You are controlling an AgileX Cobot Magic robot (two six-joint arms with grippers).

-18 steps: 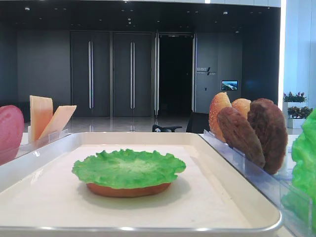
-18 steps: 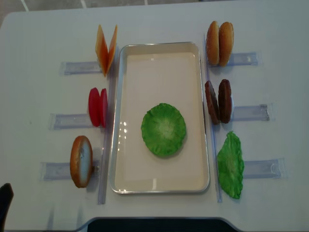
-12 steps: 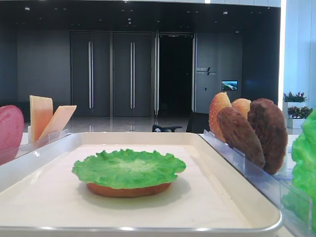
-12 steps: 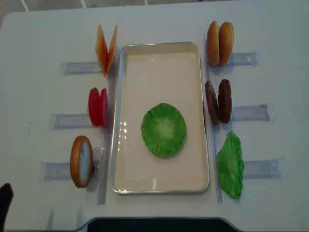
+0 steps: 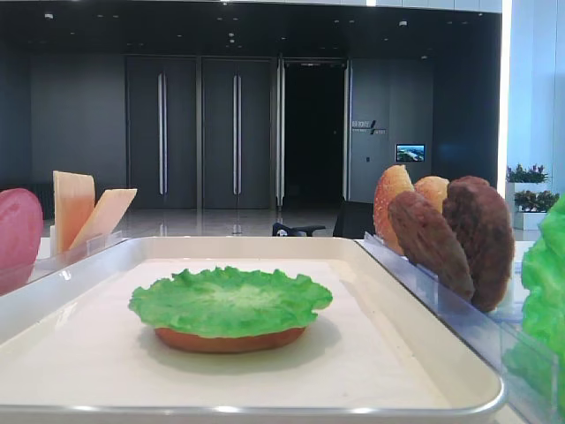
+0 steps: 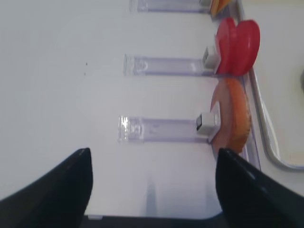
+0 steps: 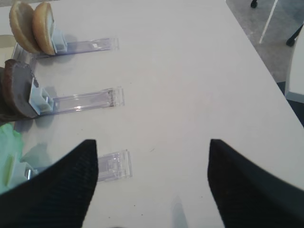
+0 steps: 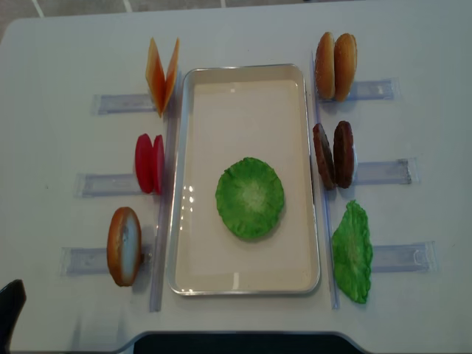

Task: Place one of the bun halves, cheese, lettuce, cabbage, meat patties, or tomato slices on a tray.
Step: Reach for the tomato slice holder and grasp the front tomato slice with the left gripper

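Observation:
The cream tray (image 8: 243,110) (image 5: 88,353) holds a frilly green lettuce leaf (image 8: 250,198) (image 5: 229,299) lying on a flat brown bun base (image 5: 229,339). Left of the tray stand cheese (image 8: 162,74), tomato slices (image 8: 150,163) (image 6: 237,46) and a bun half (image 8: 124,245) (image 6: 232,118). To its right stand bun halves (image 8: 335,66) (image 7: 33,27), meat patties (image 8: 333,155) (image 7: 16,92) and another green leaf (image 8: 352,252); whether that one is cabbage I cannot tell. My left gripper (image 6: 152,190) hangs open over the table's near left edge. My right gripper (image 7: 152,185) is open over bare table right of the holders.
Clear plastic holders (image 8: 110,184) (image 7: 85,100) run outward from each upright piece on both sides of the tray. The table's front edge (image 8: 236,341) lies close below the tray. A black fingertip (image 8: 9,313) shows at the overhead view's bottom left corner.
The black fingertip at the bottom left of the overhead view has shifted very slightly. The food pieces and tray have not moved.

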